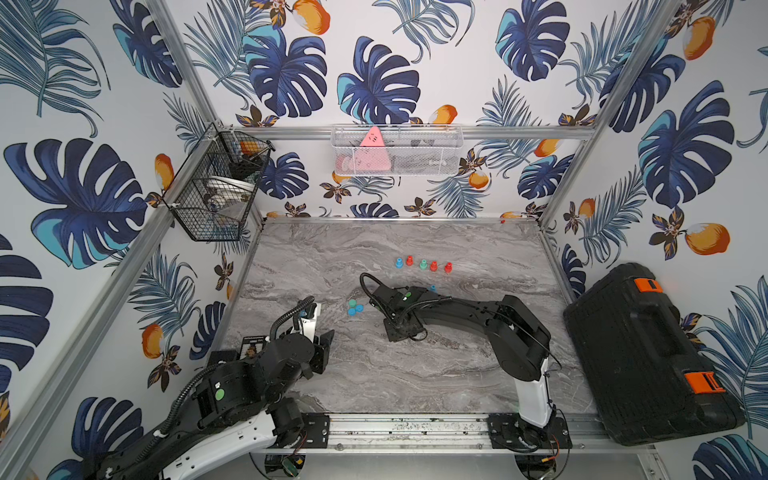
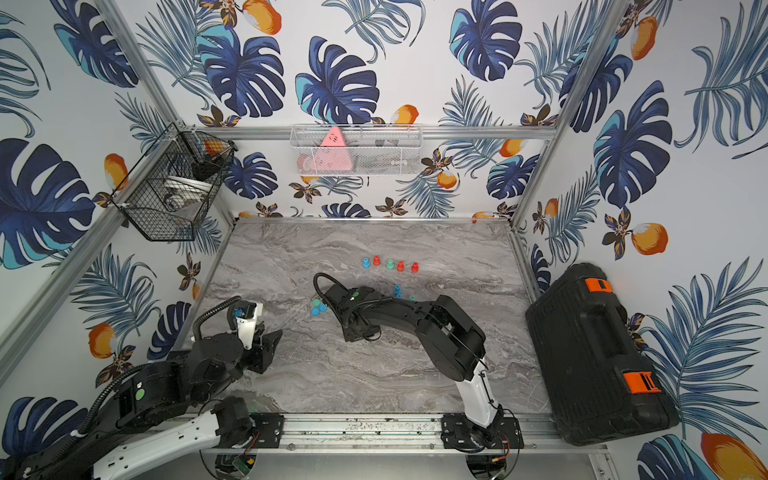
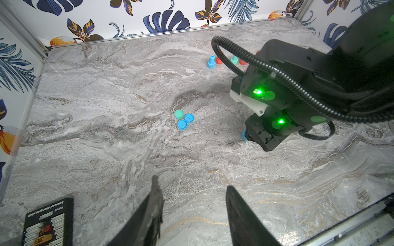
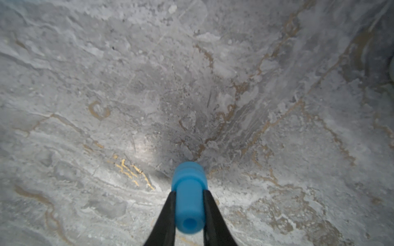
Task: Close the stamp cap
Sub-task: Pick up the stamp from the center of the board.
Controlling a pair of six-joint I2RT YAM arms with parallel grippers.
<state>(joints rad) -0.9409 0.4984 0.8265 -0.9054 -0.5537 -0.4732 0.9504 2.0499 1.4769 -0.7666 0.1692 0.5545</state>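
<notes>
- Stamp (image 4: 188, 198): blue, clamped between the fingers of the right hand (image 4: 189, 191), wide end down at the surface (image 4: 106, 85).
- Long axis runs along the fingers, roughly upright. Can't tell whether a cap already sits under that end.
- Three loose caps (image 1: 355, 308), one teal and two blue, lie just beside the right hand, toward the left arm.
- Left hand (image 3: 191, 182): fingers apart, empty.
- Next move probably carrying the stamp toward the back of the table.

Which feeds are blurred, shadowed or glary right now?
Right wrist view: the blue stamp is soft at its near end, with a dark shadow and a bright patch on the marble table beyond. Left wrist view: green LEDs bloom. Both top views: wide-angle bending; row of stamps tiny.
</notes>
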